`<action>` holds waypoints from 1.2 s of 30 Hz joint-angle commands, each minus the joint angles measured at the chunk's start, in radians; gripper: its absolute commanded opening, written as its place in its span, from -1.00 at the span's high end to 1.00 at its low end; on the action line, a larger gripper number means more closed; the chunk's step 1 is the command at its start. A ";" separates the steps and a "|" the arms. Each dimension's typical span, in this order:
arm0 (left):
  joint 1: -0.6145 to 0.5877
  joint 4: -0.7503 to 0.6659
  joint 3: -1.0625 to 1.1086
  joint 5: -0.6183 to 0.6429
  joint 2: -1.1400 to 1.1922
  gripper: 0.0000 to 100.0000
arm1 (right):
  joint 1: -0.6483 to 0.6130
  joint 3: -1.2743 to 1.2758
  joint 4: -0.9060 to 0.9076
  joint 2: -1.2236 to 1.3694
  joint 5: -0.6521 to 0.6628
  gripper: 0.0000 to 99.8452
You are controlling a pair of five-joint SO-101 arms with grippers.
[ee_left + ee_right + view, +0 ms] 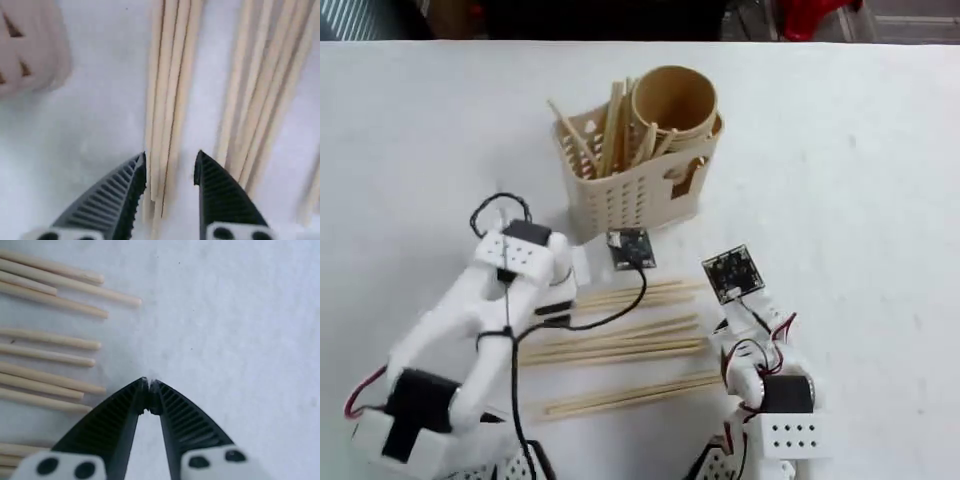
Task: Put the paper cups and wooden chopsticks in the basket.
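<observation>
A cream slotted basket [630,190] stands at the table's middle back, holding a paper cup [675,100] and several upright wooden chopsticks [610,130]. More chopsticks [620,340] lie flat in loose rows in front of it, between the two arms. My left gripper [171,162] is open and low over the row nearest the basket, one finger on each side of a tight bundle of four chopsticks [167,100]. My right gripper [149,383] is shut on nothing, its tips just above the bare table beside the chopstick ends [90,345].
The left arm [470,330] and right arm [765,385] take up the table's front. A blurred corner of the basket [25,55] lies close beside the left gripper. White table [860,200] stretches open to either side of the basket.
</observation>
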 commanded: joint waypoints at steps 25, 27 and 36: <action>-0.025 0.021 -0.115 0.041 0.071 0.90 | -0.007 -0.006 -0.022 -0.007 0.009 0.96; -0.028 0.095 -0.115 0.041 0.022 0.90 | -0.007 -0.006 -0.022 -0.007 0.009 0.96; -0.035 0.255 -0.114 0.048 -0.143 0.90 | -0.005 -0.006 -0.022 -0.007 0.009 0.96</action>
